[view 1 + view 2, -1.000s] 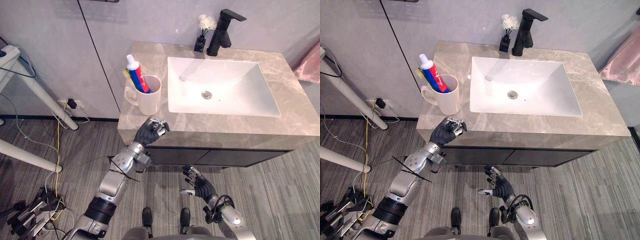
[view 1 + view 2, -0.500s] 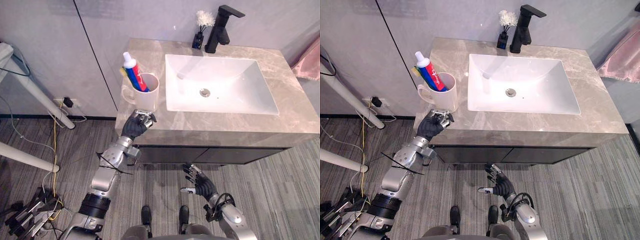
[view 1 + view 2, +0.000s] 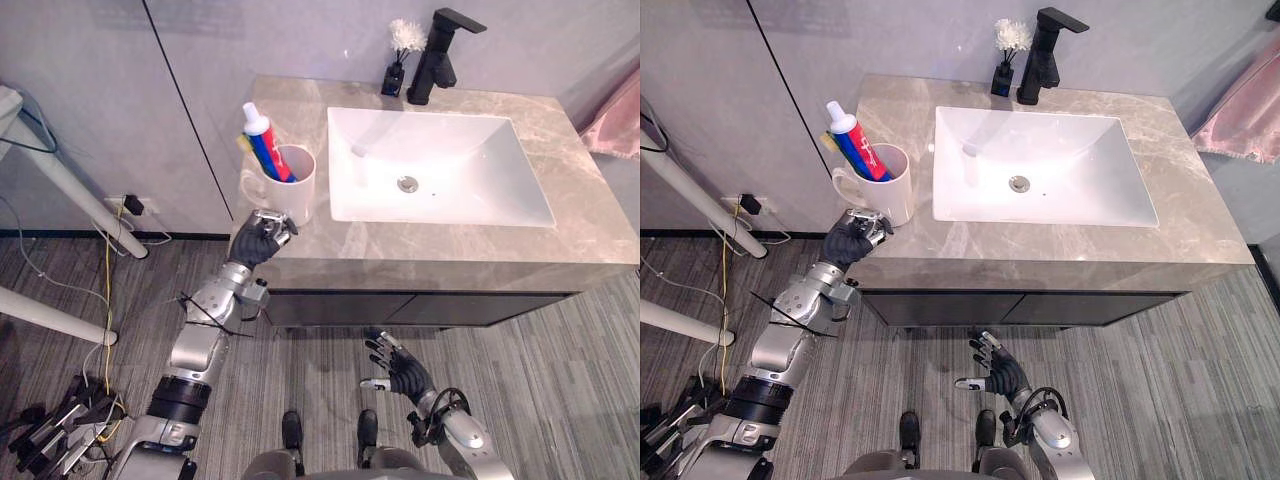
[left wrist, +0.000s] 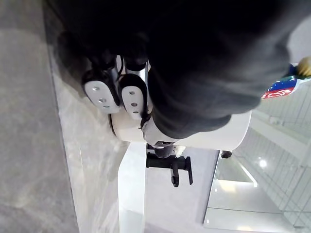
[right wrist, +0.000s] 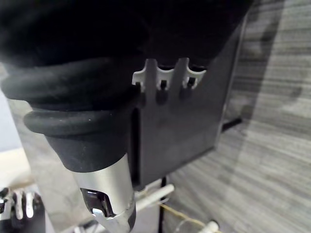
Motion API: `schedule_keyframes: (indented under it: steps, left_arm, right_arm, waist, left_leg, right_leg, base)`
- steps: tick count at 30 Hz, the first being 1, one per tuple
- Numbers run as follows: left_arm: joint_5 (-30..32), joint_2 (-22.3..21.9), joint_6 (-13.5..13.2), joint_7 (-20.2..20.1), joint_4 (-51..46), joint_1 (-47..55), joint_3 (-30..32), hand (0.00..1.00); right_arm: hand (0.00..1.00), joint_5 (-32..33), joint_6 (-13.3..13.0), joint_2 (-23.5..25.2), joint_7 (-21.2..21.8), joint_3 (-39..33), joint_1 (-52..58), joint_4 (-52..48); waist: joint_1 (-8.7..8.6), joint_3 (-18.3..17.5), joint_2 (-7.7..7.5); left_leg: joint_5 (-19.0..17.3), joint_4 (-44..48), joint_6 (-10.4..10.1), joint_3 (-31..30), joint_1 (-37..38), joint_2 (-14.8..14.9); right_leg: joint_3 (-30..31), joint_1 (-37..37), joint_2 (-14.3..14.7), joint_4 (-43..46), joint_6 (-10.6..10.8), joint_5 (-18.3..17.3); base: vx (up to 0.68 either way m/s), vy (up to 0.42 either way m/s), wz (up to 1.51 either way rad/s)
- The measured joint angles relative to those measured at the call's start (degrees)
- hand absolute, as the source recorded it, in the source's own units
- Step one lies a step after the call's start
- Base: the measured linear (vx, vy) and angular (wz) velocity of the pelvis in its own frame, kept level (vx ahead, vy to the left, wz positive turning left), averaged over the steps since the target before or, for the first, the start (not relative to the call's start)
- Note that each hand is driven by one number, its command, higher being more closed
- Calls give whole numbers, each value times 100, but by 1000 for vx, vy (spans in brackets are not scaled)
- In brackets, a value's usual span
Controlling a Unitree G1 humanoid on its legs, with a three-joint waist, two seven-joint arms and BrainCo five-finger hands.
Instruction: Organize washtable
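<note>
We're in a bathroom: white sink [image 3: 475,185] set in a marble surface [image 3: 585,215], black tap [image 3: 438,58], toothpaste [image 3: 263,142] in a mug [image 3: 292,195].

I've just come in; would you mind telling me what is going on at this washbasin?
The humanoid is tidying a marble counter. Its left hand, fingers curled and holding nothing, is at the counter's front left edge, right by a white mug that holds a toothpaste tube. I can't tell whether it touches the mug. The right hand hangs open below the counter. The sink and the black faucet are untouched.
</note>
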Motion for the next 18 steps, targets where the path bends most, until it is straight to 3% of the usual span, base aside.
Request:
schedule_keyframes:
  steps: [10,18]
  left_arm:
    - [-1,118,8,2,39,-141,-8,100]
    - [-1,137,13,23,283,-533,-77,100]
  right_arm:
    - [0,4,8,-8,5,22,4,0]
    - [0,6,18,-69,5,42,0,-2]
  waist:
    - [-10,53,-31]
    - [-111,122,-81]
  left_leg:
    - [-28,-1,-29,161,16,42]
    - [-30,1,-31,182,-1,49]
  right_leg:
    - [137,-68,51,-85,-37,79]
    - [157,-95,60,-93,-37,90]
  base:
    - [-8,1,-10]
    - [1,-2,-1]
